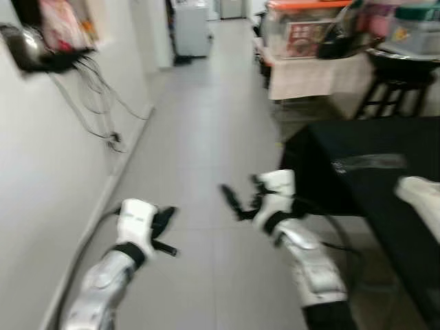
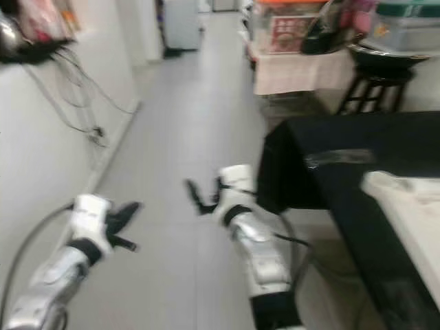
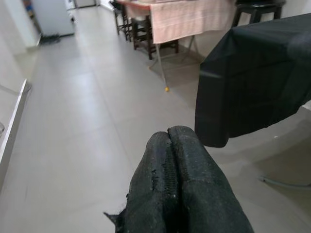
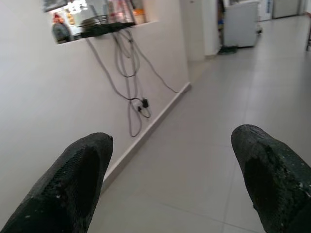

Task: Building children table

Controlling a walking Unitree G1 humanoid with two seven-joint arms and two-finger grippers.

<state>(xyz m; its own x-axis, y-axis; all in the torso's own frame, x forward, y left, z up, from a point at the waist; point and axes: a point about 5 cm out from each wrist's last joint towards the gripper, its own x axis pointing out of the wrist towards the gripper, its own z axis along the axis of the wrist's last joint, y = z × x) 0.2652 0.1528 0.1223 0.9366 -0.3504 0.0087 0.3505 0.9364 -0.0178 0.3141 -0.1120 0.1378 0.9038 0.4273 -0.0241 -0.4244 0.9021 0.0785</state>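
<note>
A table under a black cloth [image 1: 385, 172] stands at my right, with a white board-like piece [image 2: 405, 206] lying on its near part. My left gripper [image 1: 163, 230] hangs over the grey floor at the lower left; in the left wrist view its two black fingers [image 3: 180, 184] are pressed together with nothing between them. My right gripper [image 1: 234, 199] is held out over the floor just left of the black table's corner. Its fingers [image 4: 80, 174] stand wide apart in the right wrist view, holding nothing.
A white wall [image 1: 48, 172] with hanging cables [image 1: 103, 103] and a skirting runs along my left. A grey tiled corridor [image 1: 206, 124] leads ahead to a white appliance [image 1: 191, 27]. A table with a pink cloth [image 1: 309, 72], storage boxes and a black stool [image 1: 395, 89] stand at the far right.
</note>
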